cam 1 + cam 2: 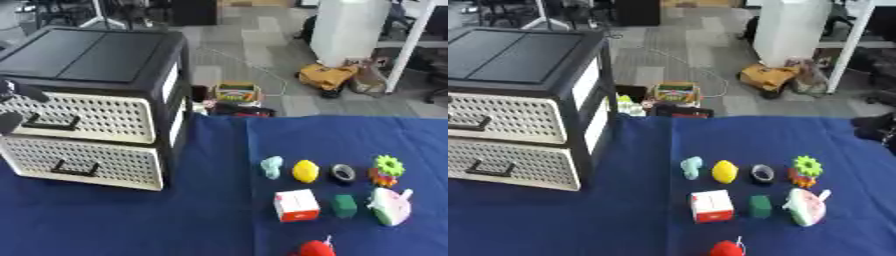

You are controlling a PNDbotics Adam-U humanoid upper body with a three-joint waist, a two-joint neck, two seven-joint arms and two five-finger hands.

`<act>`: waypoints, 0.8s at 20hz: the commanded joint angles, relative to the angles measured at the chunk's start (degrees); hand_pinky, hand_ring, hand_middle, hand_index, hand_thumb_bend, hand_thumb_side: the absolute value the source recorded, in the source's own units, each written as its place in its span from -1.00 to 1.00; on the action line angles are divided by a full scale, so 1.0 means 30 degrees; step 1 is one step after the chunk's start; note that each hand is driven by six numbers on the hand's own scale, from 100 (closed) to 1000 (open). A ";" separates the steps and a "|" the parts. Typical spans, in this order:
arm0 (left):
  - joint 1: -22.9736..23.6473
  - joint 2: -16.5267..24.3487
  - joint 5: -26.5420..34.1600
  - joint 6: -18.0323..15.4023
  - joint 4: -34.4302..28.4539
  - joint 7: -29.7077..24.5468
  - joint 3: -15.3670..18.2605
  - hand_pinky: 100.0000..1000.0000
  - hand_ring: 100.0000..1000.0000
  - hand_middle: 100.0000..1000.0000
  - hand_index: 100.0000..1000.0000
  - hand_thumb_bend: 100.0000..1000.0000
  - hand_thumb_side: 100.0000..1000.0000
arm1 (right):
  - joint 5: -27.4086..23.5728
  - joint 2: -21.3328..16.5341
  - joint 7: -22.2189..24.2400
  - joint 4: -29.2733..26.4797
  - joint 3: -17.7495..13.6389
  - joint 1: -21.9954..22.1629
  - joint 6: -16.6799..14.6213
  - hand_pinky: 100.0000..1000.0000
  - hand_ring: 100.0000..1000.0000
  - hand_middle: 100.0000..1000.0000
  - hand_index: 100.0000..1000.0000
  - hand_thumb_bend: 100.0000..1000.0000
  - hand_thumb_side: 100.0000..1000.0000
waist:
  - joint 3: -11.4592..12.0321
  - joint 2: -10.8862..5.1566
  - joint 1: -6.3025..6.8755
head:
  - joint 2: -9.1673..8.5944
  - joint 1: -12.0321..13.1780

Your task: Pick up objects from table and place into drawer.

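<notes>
Left eye view: the cabinet (92, 107) with 2 shut drawers stands left on the blue cloth (175, 220). The left hand (13, 102) is at the top drawer's handle (51, 121); whether its fingers are apart or together, I cannot tell. Small objects lie to the right, the white box (297, 205) and yellow lemon (305, 171) among them.

Two drawers (83, 117) in one cabinet (87, 55); eight small objects (305, 171) on one blue cloth (131, 220).

Both eyes sit in the head, looking moderately down and forward over the blue cloth-covered table (131, 220). They share nearly everything: black plastic drawer unit with cream perforated fronts (87, 130) at left, grey tiled floor (684, 55) beyond. Right eye is offset sideways, cropping the unit's left side.
</notes>
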 commanded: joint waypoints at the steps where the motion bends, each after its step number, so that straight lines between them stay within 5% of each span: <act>1: -0.0503 0.0414 0.0602 -0.2254 -0.0078 -0.2873 0.0450 -1.00 -1.00 -1.00 0.59 -1.00 1.00 | -0.0044 -0.0276 0.0027 -0.0304 -0.0181 -0.0171 -0.0012 0.34 0.35 -0.20 0.64 -1.00 1.00 | -0.0005 -0.0320 0.0071 | -0.0141 -0.0057; 16: -0.0582 0.0161 -0.1429 -0.2254 0.0045 -0.2078 0.0481 -1.00 -1.00 -1.00 0.64 -1.00 1.00 | -0.0181 -0.0237 0.0063 -0.0304 -0.0229 -0.0172 0.0025 0.35 0.35 -0.20 0.65 -1.00 1.00 | -0.0076 -0.0073 0.0084 | -0.0268 0.0080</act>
